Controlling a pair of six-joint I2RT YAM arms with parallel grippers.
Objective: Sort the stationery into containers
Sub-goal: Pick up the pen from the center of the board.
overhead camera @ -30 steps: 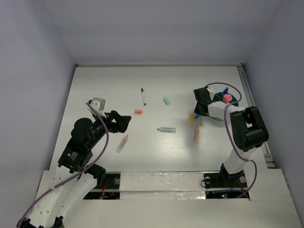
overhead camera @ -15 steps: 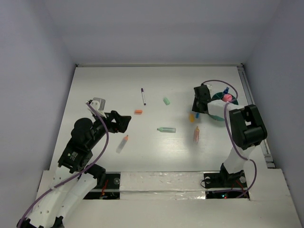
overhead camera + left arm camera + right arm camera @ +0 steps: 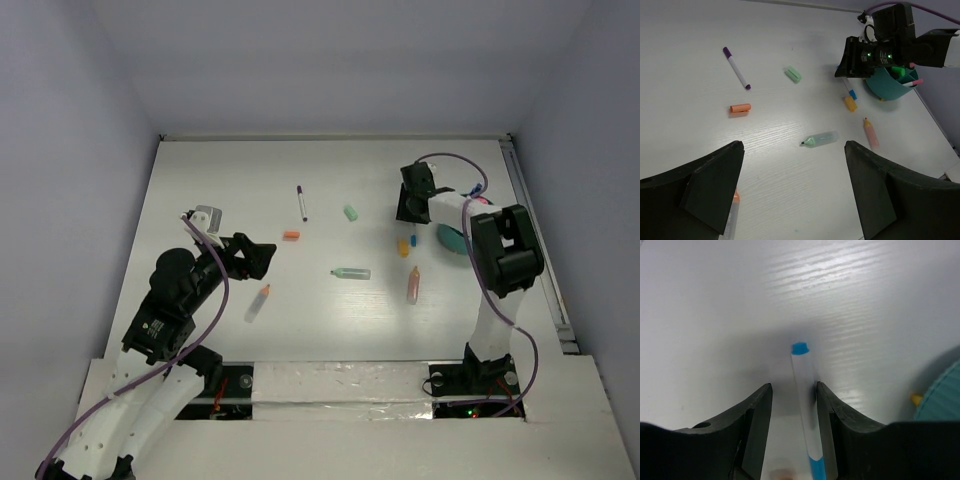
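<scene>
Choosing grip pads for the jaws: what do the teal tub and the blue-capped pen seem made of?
Teal tub: likely moulded plastic, matte, its outer wall finely ribbed in the right wrist view. Blue-capped pen: probably smooth plastic, white barrel with a slight sheen, opaque blue cap.

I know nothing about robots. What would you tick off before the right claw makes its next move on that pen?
1. Blue-capped pen lies between the fingers of the right gripper: ok.
2. Its jaws are open: ok.
3. Pen centred in the gap: not ok, it lies close against one finger.
4. Fingers low enough to pinch: cannot tell.
5. Teal tub clear of the fingers: ok.
6. Left gripper open and far off: ok.
</scene>
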